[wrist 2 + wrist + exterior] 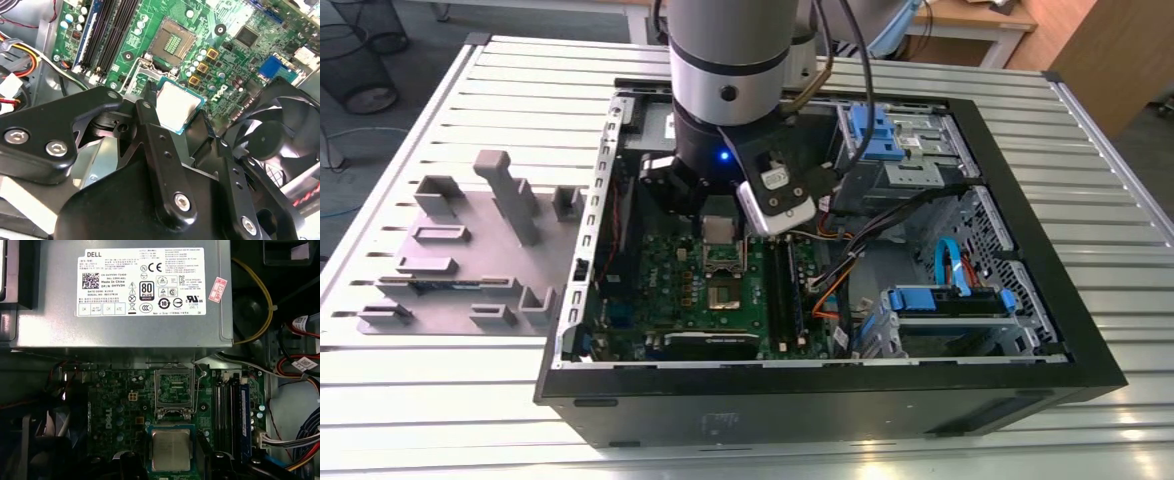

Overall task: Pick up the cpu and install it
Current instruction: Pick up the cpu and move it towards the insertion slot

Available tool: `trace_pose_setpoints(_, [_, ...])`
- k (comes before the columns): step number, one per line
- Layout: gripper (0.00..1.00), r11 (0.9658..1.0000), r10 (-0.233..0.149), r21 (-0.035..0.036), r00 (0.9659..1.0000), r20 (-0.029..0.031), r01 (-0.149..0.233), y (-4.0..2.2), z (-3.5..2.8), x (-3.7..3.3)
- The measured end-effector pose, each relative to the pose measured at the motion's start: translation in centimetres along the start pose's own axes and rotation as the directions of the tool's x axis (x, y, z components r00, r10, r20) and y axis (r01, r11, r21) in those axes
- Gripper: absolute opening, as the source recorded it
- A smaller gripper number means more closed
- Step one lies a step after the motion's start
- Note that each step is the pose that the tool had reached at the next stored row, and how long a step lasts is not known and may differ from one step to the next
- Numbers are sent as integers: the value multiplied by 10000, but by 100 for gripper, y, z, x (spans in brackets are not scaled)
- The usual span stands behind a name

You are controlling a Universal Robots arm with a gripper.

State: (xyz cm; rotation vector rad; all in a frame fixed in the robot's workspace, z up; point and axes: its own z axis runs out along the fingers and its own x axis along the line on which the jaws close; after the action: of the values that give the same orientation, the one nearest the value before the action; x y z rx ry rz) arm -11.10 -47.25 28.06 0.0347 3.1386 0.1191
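The pickup half of the job looks done: the gripper [178,108] has its two dark fingers [156,137] closed on opposite edges of the cpu [176,104], whose silvery top and thin green rim show between them in both wrist views. The chip is held level inside the open computer case [1014,330] that sits on the slatted worktop [454,90]. It hangs over the green motherboard [112,415], just beside the socket [175,390] on the side toward the grey power-supply box [125,295], and near the black fan [280,135]. The install half is not yet done. The socket is empty, its contact field bare and its metal frame and lever apparently swung open, and the cpu is offset from it, not above it. How high the chip rides over the board is hard to judge from these angles, though it seems clear of the components beneath. The lilac-grey holder blocks [467,250] stand on the worktop well apart from the arm [727,80], at the exterior view's left of the case.
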Motion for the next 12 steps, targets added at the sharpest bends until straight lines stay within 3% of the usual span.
trace_pose_setpoints(12, [47, 10000, 1, 0, 10000, 1, -1, -15, 217, -50])
